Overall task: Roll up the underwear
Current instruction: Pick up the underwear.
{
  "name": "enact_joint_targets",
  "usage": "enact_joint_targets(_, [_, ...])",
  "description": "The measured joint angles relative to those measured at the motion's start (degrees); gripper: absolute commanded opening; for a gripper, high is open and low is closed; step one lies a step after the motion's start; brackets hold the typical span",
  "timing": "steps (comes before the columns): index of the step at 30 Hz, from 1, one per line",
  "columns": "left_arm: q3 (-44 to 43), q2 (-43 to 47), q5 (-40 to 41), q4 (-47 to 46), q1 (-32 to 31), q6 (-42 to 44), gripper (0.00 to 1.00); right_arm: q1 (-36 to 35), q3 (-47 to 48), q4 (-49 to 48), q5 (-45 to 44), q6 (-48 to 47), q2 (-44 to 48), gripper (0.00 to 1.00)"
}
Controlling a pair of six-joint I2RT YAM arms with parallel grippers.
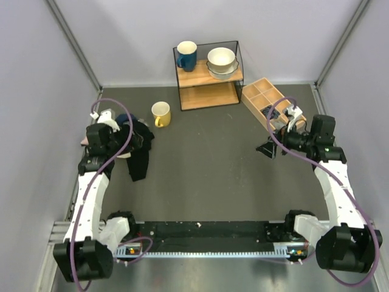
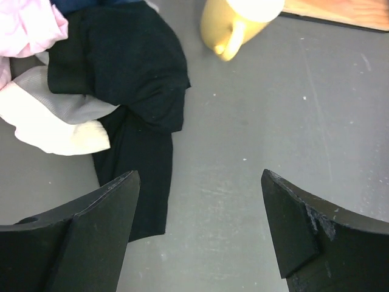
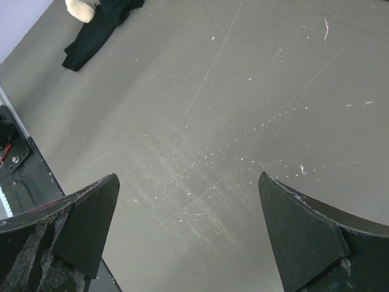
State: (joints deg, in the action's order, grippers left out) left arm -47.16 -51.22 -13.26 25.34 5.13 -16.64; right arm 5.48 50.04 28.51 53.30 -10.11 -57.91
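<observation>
Left wrist view puts the underwear [image 2: 27, 24], crumpled light-pink soft fabric, at the left edge of the dark grey table [image 1: 206, 164], touching a pale beige cloth [image 2: 58, 131] and a heap of black garments [image 2: 134, 79]. The left gripper [image 2: 199, 182] hovers beside the heap's trailing end, jaws spread wide, nothing between them. A yellow ceramic mug [image 1: 160, 114] stands just right of the heap. A wooden two-tier shelf [image 1: 203, 97] and a wooden compartment box [image 1: 262, 97] sit by the far edge. Near the right edge, the right gripper [image 3: 187, 179] hangs over the scratched table, jaws equally wide.
</observation>
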Motion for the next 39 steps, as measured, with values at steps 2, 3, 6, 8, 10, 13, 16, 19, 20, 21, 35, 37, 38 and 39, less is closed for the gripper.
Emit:
enact_joint_targets(2, [0.0,-3.0,0.9,-0.9,0.6,0.4,0.82,0.0,-0.6,-0.3,0.0,-0.3,0.0,0.99])
enact_joint_targets(3, [-0.3,-4.8,1.9,-1.3,0.7,1.2,0.80,-0.1,-0.6,-0.5,0.3,-0.4,0.1,0.99])
enact_joint_targets(6, [-2.1,-11.2,4.1,-1.8,0.9,3.3,0.73,-0.3,-0.6,-1.3,1.2,-0.4,1.2,0.99])
enact_joint_targets(8, [-4.3,-16.1,5.4,-1.9,1.1,4.7,0.69,-0.6,-0.6,-1.6,1.3,-0.4,2.4,0.99])
enact_joint_targets(10, [-7.1,-20.7,6.7,-1.7,1.2,6.2,0.68,-1.2,-0.6,-1.9,1.4,-0.4,3.3,0.99])
enact_joint_targets(13, [-12.7,-27.5,9.5,-1.2,1.2,8.3,0.68,-2.2,-0.6,-2.0,1.2,-0.7,3.5,0.99])
enact_joint_targets(16, [-16.5,-30.8,14.4,-1.4,1.4,10.4,0.65,-2.8,-0.6,-1.9,1.0,-0.9,3.5,0.99])
enact_joint_targets(19, [-19.6,-33.2,18.0,-1.3,2.6,12.3,0.63,-3.2,-0.6,-1.9,0.8,-1.3,3.5,0.99])
enact_joint_targets(20, [-21.5,-34.8,19.0,-1.0,3.3,12.9,0.63,-3.3,-0.6,-1.9,0.8,-1.4,3.4,0.99])
enact_joint_targets(21, [-23.4,-36.5,19.9,-1.0,3.9,13.4,0.62,-3.5,-0.6,-1.9,0.8,-1.5,3.4,0.99])
enact_joint_targets(35, [-42.9,-63.2,24.2,8.1,5.7,15.8,0.00,-4.6,-0.6,-1.0,0.6,-2.8,1.4,0.99])
enact_joint_targets(37, [-42.9,-62.8,24.1,9.7,5.7,16.0,0.00,-4.6,-0.6,-1.0,0.6,-3.0,1.3,0.99])
enact_joint_targets(38, [-42.8,-62.0,24.0,9.9,5.7,15.9,0.00,-4.6,-0.6,-0.9,0.6,-3.0,1.3,0.99])
enact_joint_targets(39, [-42.6,-60.8,23.5,10.0,5.7,15.8,0.00,-4.6,-0.6,-0.9,0.6,-3.0,1.3,0.99])
